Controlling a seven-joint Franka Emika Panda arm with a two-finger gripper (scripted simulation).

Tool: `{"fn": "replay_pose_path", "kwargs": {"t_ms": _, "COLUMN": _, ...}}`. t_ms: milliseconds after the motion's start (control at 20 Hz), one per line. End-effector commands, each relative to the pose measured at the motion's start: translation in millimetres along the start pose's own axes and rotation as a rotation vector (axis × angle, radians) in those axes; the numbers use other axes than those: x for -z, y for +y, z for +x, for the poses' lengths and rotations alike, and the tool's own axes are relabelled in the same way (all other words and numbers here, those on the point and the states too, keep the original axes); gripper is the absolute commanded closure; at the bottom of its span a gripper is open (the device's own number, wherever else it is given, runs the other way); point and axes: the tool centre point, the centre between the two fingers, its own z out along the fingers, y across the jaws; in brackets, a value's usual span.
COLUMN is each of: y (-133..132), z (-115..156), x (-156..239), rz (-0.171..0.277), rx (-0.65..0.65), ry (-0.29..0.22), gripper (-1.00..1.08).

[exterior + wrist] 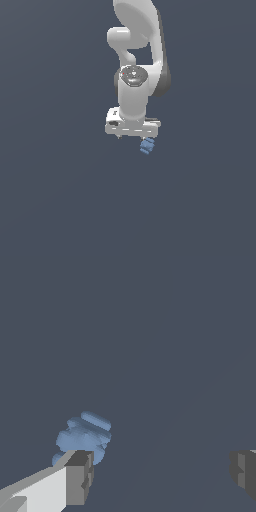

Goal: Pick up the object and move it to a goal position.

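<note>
The object (147, 146) is a small blue item made of stacked ridged lobes, lying on the dark floor just below the exterior view's right end of my white hand. In the wrist view the object (83, 438) lies just beyond one grey fingertip (80, 476), partly covered by it and not between the two fingers. My gripper (162, 473) is open, its fingers far apart with only bare floor between them. In the exterior view the gripper (132, 137) hangs low over the floor, fingers mostly hidden under the hand.
The white arm (135, 60) rises straight up behind the hand. A plain dark grey-blue floor (60, 200) spreads all around, with nothing else showing on it.
</note>
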Motion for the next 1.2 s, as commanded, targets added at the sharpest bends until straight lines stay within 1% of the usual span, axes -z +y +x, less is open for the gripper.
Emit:
{"fn": "replay_pose_path", "kwargs": {"t_ms": 0, "y": -8.3, "z": -2.6, "x": -5.7, "rz": 0.001, "rx": -0.04, "ry": 0.001, "gripper": -0.92}}
{"fn": "replay_pose_path", "kwargs": {"t_ms": 650, "y": -56.1, "z": -22.5, "x": -39.8, "rz": 0.007, "rx": -0.296, "ry": 0.01, "gripper": -0.92}}
{"fn": "replay_pose_path", "kwargs": {"t_ms": 1150, "y": -77.2, "z": -34.1, "x": -55.4, "rz": 0.009, "rx": -0.419, "ry": 0.014, "gripper": -0.92}}
